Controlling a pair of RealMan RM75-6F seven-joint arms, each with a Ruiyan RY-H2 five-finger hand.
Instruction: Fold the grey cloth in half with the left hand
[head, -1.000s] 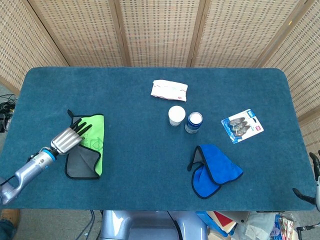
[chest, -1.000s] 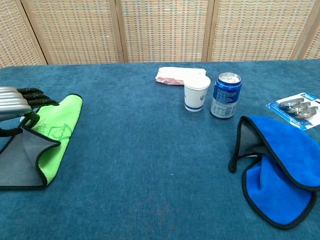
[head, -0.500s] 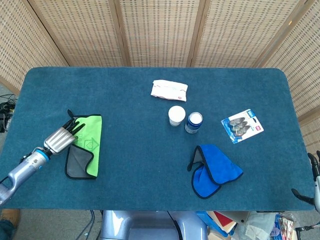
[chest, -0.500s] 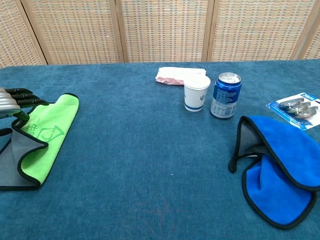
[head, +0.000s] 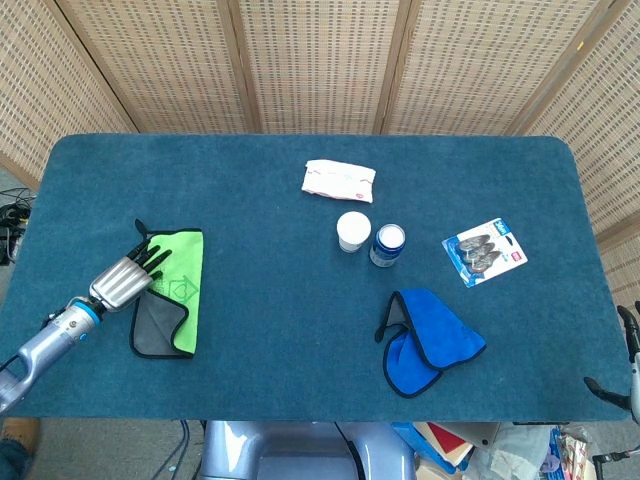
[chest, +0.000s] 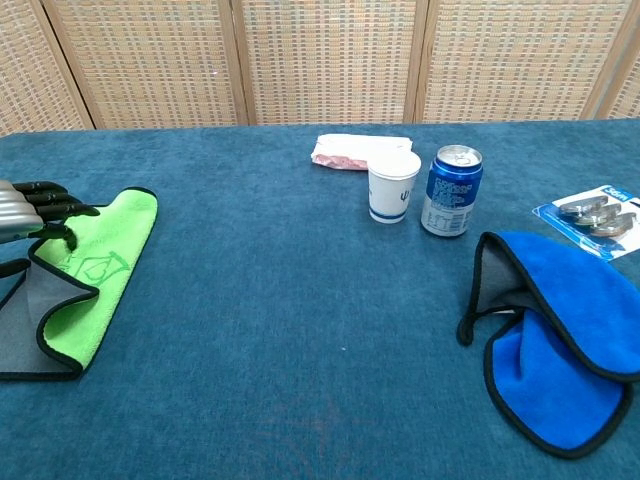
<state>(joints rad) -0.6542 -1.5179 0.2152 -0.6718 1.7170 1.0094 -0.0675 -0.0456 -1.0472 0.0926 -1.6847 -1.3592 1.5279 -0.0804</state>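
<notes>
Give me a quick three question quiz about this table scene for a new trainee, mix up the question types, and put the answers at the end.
1. True or false: the left hand has its fingertips at the grey cloth, whose green side is folded upward.
2. Multiple choice: what stands right beside the blue soda can? A) a glass bottle B) a white paper cup C) a red bowl
3. Fill in: the blue cloth lies crumpled on the ____ half of the table, as the head view shows it.

Key: 1 true; 2 B; 3 right
</notes>
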